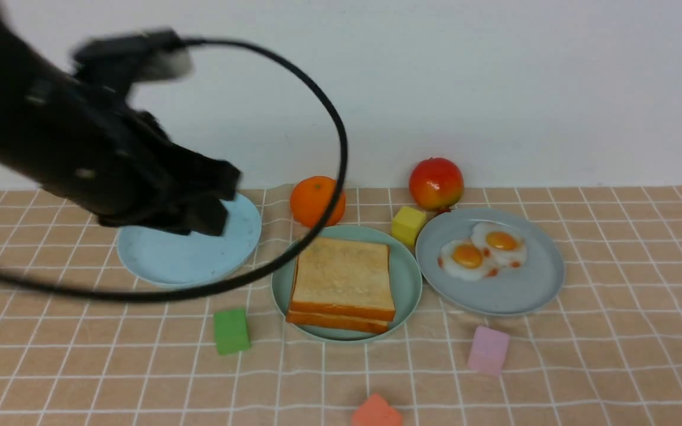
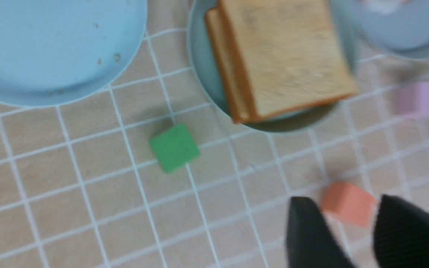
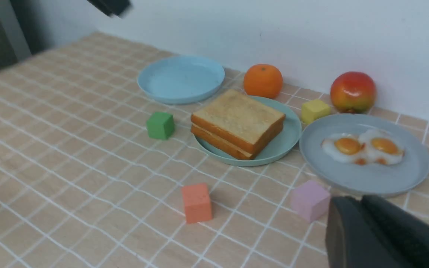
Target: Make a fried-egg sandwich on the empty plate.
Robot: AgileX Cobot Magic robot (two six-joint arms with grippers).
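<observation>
The left arm (image 1: 74, 154) is a bulky matte-black casing with a small pale round fastener (image 1: 84, 173) on its side and a boxy black module (image 1: 134, 56) on top. A thin black cable (image 1: 341, 148) loops from that module. The left gripper (image 2: 346, 203) has black, finely ribbed wedge fingers (image 2: 307, 234). The right gripper (image 3: 358, 201) looks the same.

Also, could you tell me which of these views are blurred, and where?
Front view: the left arm is motion-smeared, while the toast and fried eggs look fairly crisp. Left wrist view: soft throughout, worst at the lilac cube. Right wrist view: sharpest overall; the right tool is dark and soft, and the left gripper at the top and the table's left side are soft too.
</observation>
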